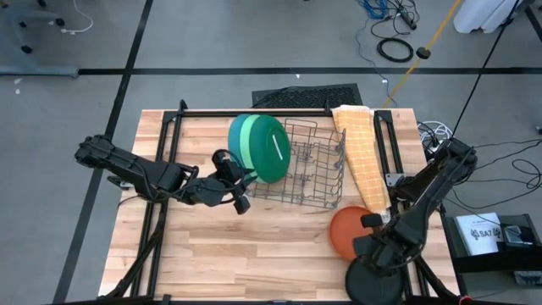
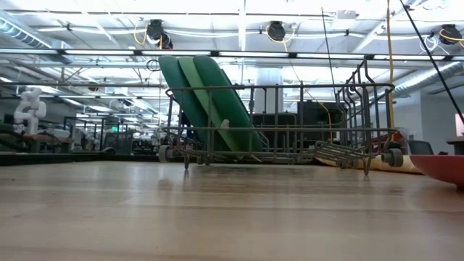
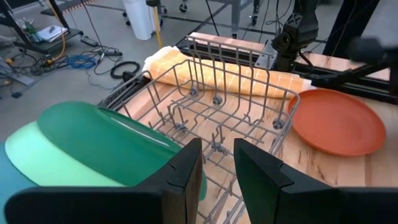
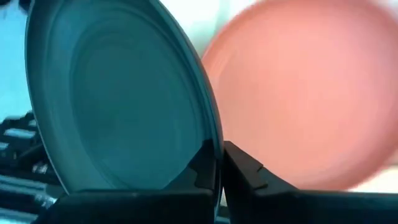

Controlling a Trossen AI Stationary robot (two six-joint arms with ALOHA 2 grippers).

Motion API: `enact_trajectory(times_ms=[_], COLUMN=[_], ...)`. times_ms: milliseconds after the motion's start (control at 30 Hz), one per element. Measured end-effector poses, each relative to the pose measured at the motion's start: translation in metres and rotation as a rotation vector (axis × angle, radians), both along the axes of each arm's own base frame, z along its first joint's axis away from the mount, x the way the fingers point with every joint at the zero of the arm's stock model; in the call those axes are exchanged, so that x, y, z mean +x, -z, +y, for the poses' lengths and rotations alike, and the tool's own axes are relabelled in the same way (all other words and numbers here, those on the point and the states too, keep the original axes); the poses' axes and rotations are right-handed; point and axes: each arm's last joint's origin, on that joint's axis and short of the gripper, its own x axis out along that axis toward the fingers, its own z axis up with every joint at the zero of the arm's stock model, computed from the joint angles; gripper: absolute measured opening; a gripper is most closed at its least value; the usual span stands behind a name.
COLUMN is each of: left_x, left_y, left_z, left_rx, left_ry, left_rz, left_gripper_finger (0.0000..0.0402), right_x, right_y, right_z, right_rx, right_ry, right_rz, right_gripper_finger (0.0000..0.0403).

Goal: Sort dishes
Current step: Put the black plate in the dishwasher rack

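Observation:
Three larger dishes stand on edge in the left end of the grey wire rack [image 1: 313, 169], leaning in its slots: a dark green plate [image 1: 269, 148] [image 3: 106, 143], a light green plate [image 3: 34, 162] and a teal plate [image 1: 232, 135]. My left gripper [image 1: 244, 193] [image 3: 217, 168] hovers open just left of the rack, holding nothing. On the table at the near right lies the orange plate [image 1: 349, 230] [image 3: 339, 121]. My right gripper [image 1: 375, 254] [image 4: 219, 168] points down beside it, shut on the black plate [image 1: 373, 286] [image 4: 118, 106]. My right gripper pinches the black plate's rim [image 4: 214, 146] between its two fingers, coming from above and pointing down. The plate slants away below the fingers, its face toward the wrist camera. Whether its lower edge rests on the table, I cannot tell.
A folded yellow-orange cloth [image 1: 362, 157] lies along the rack's right side. The right part of the rack [image 3: 230, 106] holds no dishes. Bare wood stretches across the near middle of the table [image 1: 254, 254]. Black frame rails [image 1: 165, 135] run along the table's sides.

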Motion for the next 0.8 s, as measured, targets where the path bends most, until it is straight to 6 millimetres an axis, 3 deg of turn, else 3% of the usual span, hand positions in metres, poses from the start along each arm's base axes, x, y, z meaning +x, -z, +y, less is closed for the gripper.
enact_trajectory(times_ms=[167,333,433,567,800], left_x=[0.005,0.023,0.025,0.022,0.029], left_y=[-0.001,0.001,0.001,-0.003,0.003], left_z=[-0.004,-0.021,-0.031,-0.039,-0.046], left_rx=[0.008,0.169,0.428,0.780,1.138], left_ry=[0.089,0.440,0.558,0.640,0.749], left_rz=[-0.001,0.006,0.035,0.102,0.215], left_gripper_finger=[0.0105,0.0105,0.0105,0.0105,0.0105], right_x=[0.013,0.029,0.037,0.048,0.058], right_y=[-0.057,-0.105,-0.116,-0.118,-0.132], right_z=[-0.006,-0.021,-0.034,-0.058,-0.102], right_rx=[-0.165,-0.385,-0.464,-0.454,-0.318], right_ry=[0.053,0.135,0.185,0.280,0.414], right_rz=[-0.310,-0.668,-0.723,-0.665,-0.607], right_gripper_finger=[0.0002,0.0001,0.0001,0.0001,0.0000])
